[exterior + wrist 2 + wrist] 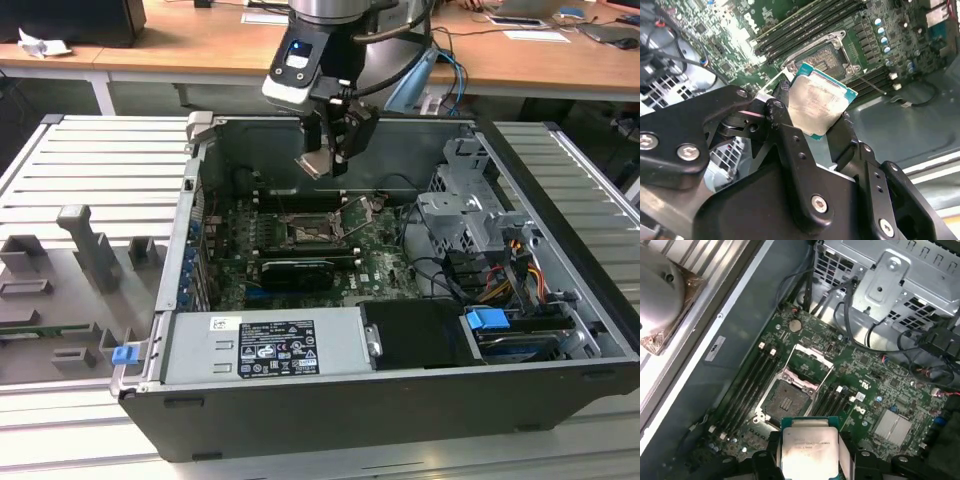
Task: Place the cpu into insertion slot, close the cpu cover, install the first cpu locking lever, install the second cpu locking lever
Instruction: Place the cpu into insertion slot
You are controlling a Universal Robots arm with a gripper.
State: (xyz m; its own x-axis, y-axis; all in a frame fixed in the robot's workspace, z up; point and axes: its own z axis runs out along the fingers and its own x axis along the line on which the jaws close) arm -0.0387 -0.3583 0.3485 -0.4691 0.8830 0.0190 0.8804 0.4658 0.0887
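Tool (325, 160) with cpu (808, 450) above insertion slot (785, 402)

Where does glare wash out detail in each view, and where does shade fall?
Second wrist view: glare bleaches the motherboard beyond the hand, and the held cpu shines pale. First wrist view: part of the slatted table burns white; the insertion slot is evenly lit. Exterior view: little glare; the case is shaded inside.

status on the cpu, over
Gripper shut on the cpu, above the board. Insertion slot bare, cpu cover up. Held cpu seen over the slot.
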